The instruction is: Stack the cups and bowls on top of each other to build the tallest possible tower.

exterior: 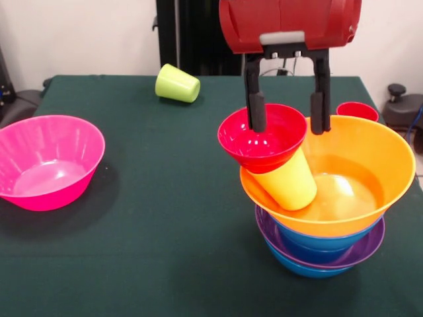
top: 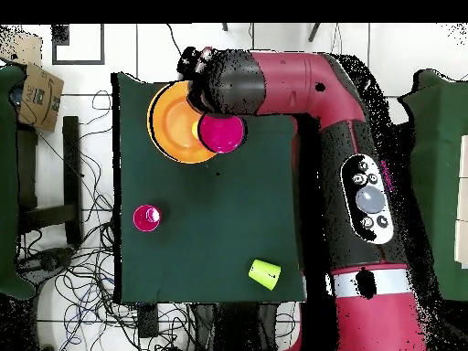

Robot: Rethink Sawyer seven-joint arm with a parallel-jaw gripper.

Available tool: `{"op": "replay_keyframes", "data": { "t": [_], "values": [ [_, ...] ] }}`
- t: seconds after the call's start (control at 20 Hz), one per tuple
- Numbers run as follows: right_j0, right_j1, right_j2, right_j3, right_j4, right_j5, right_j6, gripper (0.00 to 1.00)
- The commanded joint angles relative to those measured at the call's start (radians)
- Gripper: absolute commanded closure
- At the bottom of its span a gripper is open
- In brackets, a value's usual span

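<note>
My gripper hangs wide open, one finger inside the red bowl; the bowl tilts on the slanted yellow cup.

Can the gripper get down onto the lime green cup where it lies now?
Probably yes. The lime green cup lies on its side on bare table with nothing around it. The gripper straddles the small red bowl's rim at the tower, so it must lift clear first.
</note>
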State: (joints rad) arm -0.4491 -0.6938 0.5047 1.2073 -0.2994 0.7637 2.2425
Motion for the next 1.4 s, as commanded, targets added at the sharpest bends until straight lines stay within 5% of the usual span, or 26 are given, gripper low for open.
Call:
{"op": "replay_keyframes", "data": {
  "t": [0.05,0.75,1.4],
  "values": [
    [0.007,0.022,0.028,-0.004,-0.059,0.141,-0.249,0.00],
    [-0.002,0.005,0.050,0.017,-0.033,0.233,-0.285,0.00],
    [-0.013,0.017,0.056,0.064,-0.043,0.211,-0.257,0.00]
  ]
}}
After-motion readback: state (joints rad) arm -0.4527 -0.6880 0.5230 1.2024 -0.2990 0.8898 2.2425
